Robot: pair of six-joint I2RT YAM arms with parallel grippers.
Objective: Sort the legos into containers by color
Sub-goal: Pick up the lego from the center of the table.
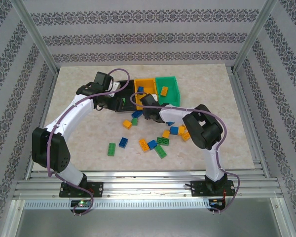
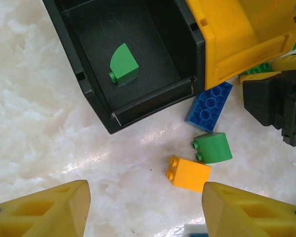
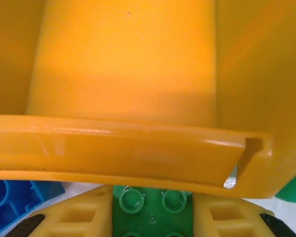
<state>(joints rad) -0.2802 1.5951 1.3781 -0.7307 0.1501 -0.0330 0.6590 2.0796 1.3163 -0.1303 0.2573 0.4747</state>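
Note:
My right gripper (image 3: pixel 153 217) is shut on a green lego (image 3: pixel 152 210), pressed up against the near wall of the orange-yellow container (image 3: pixel 128 143). From above, that gripper (image 1: pixel 147 107) sits at the front of the orange-yellow bin (image 1: pixel 149 80), between the black bin (image 1: pixel 129 83) and the green bin (image 1: pixel 173 81). My left gripper (image 2: pixel 145 197) hangs open over bare table beside the black bin (image 2: pixel 89 89), which holds a curved green brick (image 2: pixel 123 63). Just ahead of its fingers lie an orange-yellow brick (image 2: pixel 189 173), a green brick (image 2: pixel 213 147) and a blue brick (image 2: pixel 209 102).
Several loose legos lie on the table in front of the bins, among them a green one (image 1: pixel 111 149), a blue one (image 1: pixel 123 142) and an orange one (image 1: pixel 144 144). A blue brick (image 1: pixel 140 89) lies in the orange-yellow bin and an orange brick (image 1: pixel 164 91) in the green bin.

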